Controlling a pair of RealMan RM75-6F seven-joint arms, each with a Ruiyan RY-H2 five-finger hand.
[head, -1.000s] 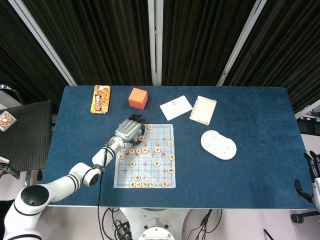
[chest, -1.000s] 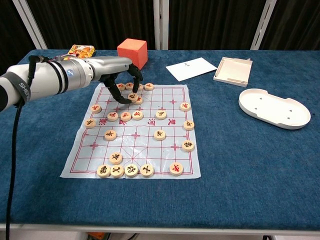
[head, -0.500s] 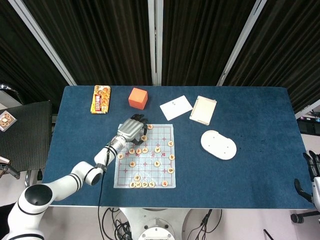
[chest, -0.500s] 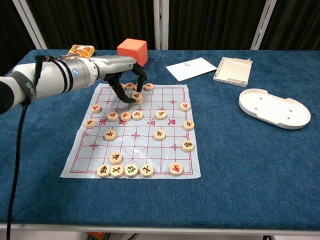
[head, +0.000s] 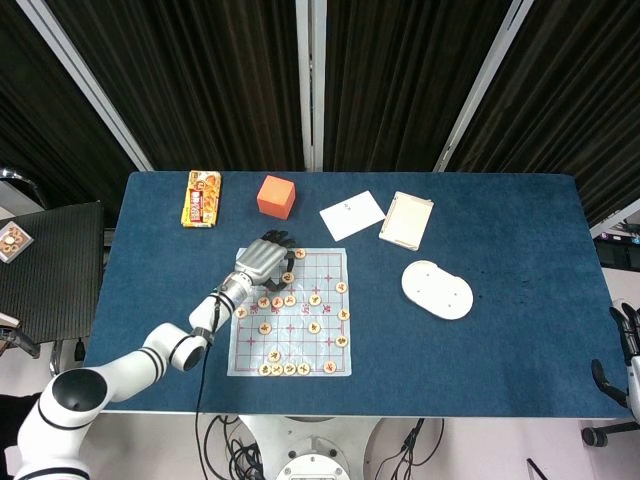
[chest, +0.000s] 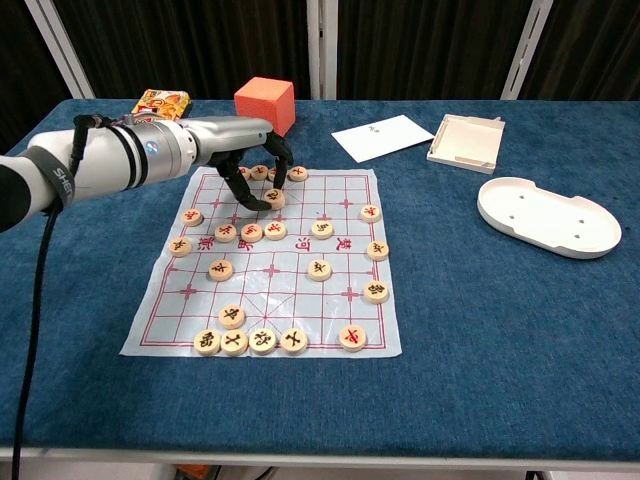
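Observation:
A clear chess mat (chest: 300, 275) with red grid lines lies on the blue table (chest: 480, 330), with round wooden pieces (chest: 319, 268) scattered over it. My left hand (chest: 252, 165) hangs over the mat's far left corner, fingers curled down. Its fingertips pinch one wooden piece (chest: 272, 197) that sits on top of another piece, among a few others. In the head view the same hand (head: 262, 261) covers that corner. My right hand (head: 628, 340) shows only as dark fingers at the frame's right edge, off the table; how it stands is unclear.
An orange cube (chest: 265, 103) and a snack packet (chest: 161, 102) stand behind the mat. A white card (chest: 383, 136), a shallow open box (chest: 467, 142) and a white oval tray (chest: 549, 216) lie to the right. A black chair (head: 50, 270) stands left of the table.
My left hand has shifted a little to the right along the mat's far rows, and the pinched piece has moved with it. The right hand has not visibly moved.

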